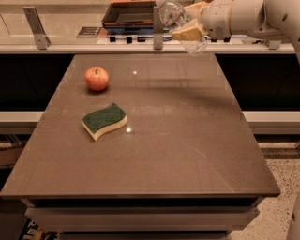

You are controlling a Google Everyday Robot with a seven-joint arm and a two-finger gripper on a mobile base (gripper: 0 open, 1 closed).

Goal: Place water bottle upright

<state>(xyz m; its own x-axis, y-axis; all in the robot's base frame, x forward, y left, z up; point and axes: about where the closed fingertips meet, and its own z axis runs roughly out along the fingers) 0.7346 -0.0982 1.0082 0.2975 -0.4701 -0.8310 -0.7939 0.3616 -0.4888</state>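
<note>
The gripper [188, 29] hangs above the far right edge of the table [187, 154], its tan fingers closed around the water bottle [169, 13]. The bottle lies tilted between them, off the surface; its clear ends seem to stick out on both sides.

1. The table [183, 145] has a plain brown, faintly glossy top that fills most of the frame.
2. A red apple [96, 78] sits on it in the upper left, near the far left corner.
3. A green-topped sponge [104, 120] with a pale yellow underside lies flat just below the apple, left of centre, apart from it.
4. The end effector [185, 19] hangs in the air at the top of the frame above the table's far edge, gripping the water bottle [169, 13] clear of the surface.
</note>
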